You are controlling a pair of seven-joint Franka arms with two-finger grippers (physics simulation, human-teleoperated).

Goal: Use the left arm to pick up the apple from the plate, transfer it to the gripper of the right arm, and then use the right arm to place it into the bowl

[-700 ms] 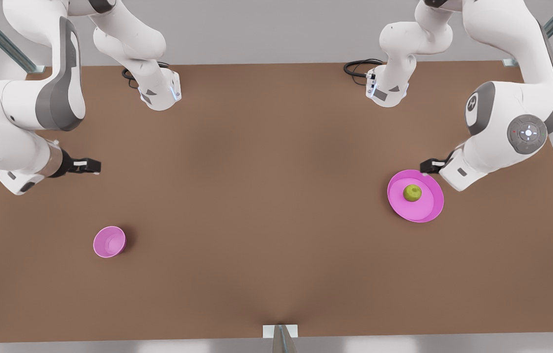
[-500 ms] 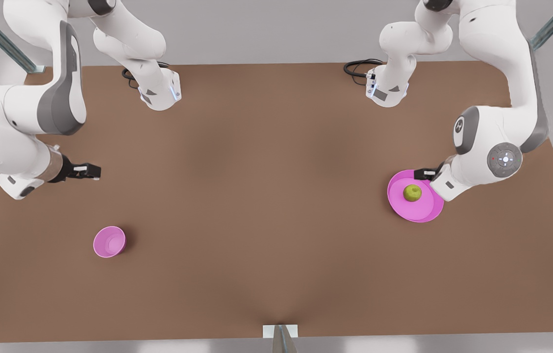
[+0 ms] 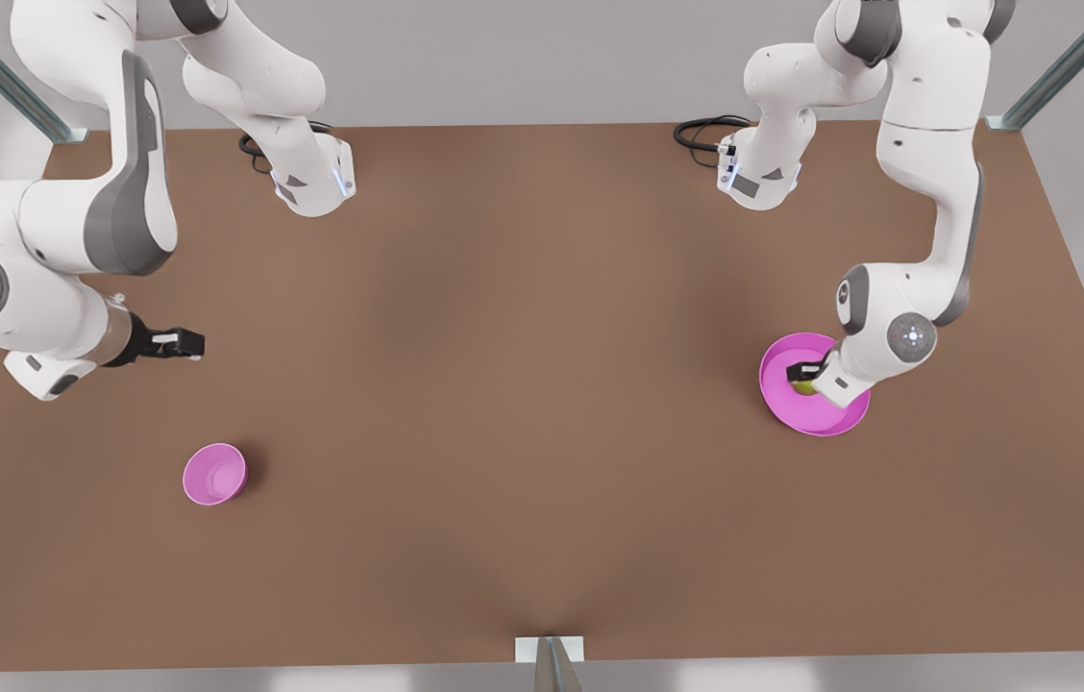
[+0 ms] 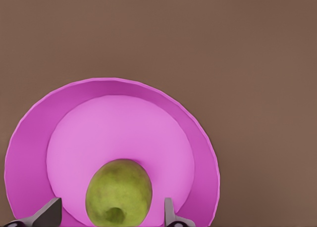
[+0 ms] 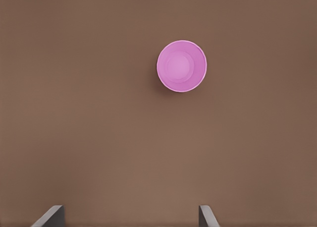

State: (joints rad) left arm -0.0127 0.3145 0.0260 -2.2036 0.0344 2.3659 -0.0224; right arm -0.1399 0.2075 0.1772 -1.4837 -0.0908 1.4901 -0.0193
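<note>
Left wrist view: apple (image 4: 119,192) on plate (image 4: 29,152), between spread fingers (image 4: 49,214) of left end effector (image 4: 110,214). Right end effector (image 3: 184,343) spread above desk (image 3: 504,432), bowl (image 3: 213,474) nearby. No legible writing.

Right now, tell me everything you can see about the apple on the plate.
The apple is yellowish green with a dull, faintly mottled skin and a small dark dimple facing the left wrist camera. It looks whole and rests on the flat inner floor of the pink plate, touching it underneath. The left gripper is low over it, open, one finger on each side with gaps showing, so nothing grips it yet. In the front view the arm covers most of the apple.
</note>
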